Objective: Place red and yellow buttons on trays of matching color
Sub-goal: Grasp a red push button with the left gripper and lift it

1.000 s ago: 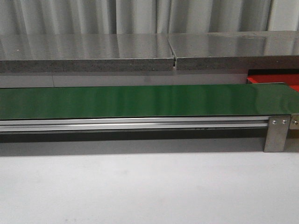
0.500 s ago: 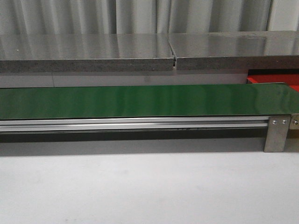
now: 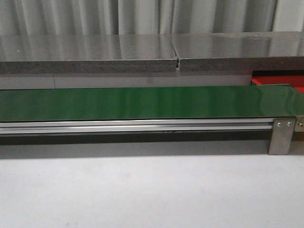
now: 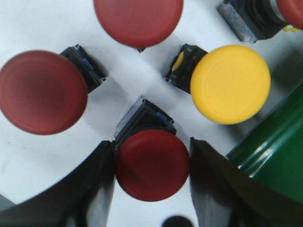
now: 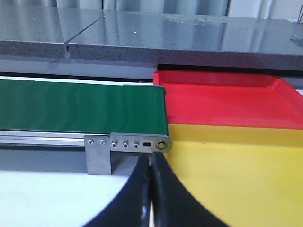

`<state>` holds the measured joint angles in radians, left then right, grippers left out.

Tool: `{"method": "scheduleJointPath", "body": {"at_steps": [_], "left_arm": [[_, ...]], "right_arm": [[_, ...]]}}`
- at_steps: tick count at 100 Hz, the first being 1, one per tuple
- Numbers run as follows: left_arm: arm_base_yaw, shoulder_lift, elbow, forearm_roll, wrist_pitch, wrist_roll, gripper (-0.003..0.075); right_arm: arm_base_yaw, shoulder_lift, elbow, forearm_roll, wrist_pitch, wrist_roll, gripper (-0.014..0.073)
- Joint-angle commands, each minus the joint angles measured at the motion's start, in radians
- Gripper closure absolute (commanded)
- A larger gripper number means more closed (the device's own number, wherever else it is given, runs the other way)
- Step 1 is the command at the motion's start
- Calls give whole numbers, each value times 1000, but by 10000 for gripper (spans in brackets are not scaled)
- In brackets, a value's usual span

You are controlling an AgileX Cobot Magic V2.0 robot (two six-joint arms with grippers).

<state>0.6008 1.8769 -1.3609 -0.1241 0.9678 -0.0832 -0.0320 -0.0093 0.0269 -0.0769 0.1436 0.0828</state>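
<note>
We've got the left gripper clamped on a red button, right gripper pressed together near the trays; yellow button sits just beyond the fingers, so moving skewed could knock it.

Green conveyor belt, grey stone ledge

Long green conveyor belt: smooth, semi-gloss sheen. Brushed silver metal rail w/ matt metal bracket. Grey speckled stone-look countertop, polished. Round red plastic button & round yellow plastic button: smooth, satin caps. Red plastic tray, yellow plastic tray: smooth.
</note>
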Motion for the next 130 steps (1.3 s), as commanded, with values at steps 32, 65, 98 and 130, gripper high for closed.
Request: {"method": "scheduleJointPath", "body": {"at_steps": [32,65,98,130], "left_arm": [[3,-213,-63,0,48,16,511],[-96,-235,-235,0,191,35,511],[-244,-141,-274,-23,180,35,511],[-265,-86,-274,-23,169,37,503]], "right_arm": [[-5,-14,-10,-9,-73,-3,660],[-5,-14,-10,-9,-73,-3,660],[-5,-14,-10,-9,-73,-3,660],[-5,-14,-10,-9,-73,-3,660]]}}
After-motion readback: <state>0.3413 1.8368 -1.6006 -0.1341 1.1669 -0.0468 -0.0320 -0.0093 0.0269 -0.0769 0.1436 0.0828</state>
